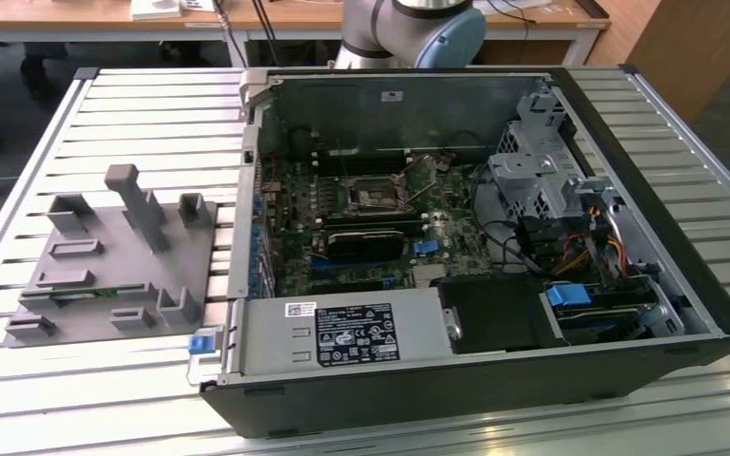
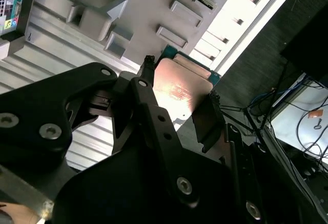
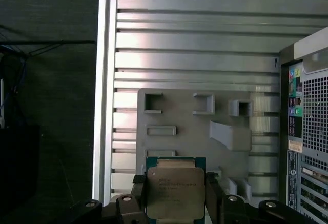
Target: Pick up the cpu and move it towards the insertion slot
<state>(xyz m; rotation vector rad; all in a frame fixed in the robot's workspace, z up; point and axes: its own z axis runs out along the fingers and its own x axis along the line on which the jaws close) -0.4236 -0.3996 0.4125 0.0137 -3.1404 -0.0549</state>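
Slatted aluminium table point(image 1: 111, 114) under everything. Black gripper point(image 3: 175, 183) fingers point(image 3: 138, 188) are closed on the cpu point(image 3: 175, 196), pinching two opposite edges. In the first wrist view its lower edge is cut off, and the lid print is too small to tell. Silvery square lid, green board. Beyond the fingertips lies a grey moulded fixture plate point(image 3: 205, 131). Inside the open computer case point(image 1: 644, 313) sits the insertion slot point(image 1: 375, 197), dark centre, metal frame.

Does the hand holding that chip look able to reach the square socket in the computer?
Probably yes: the case lies open, the insertion slot faces up uncovered, and the hand grips the cpu.
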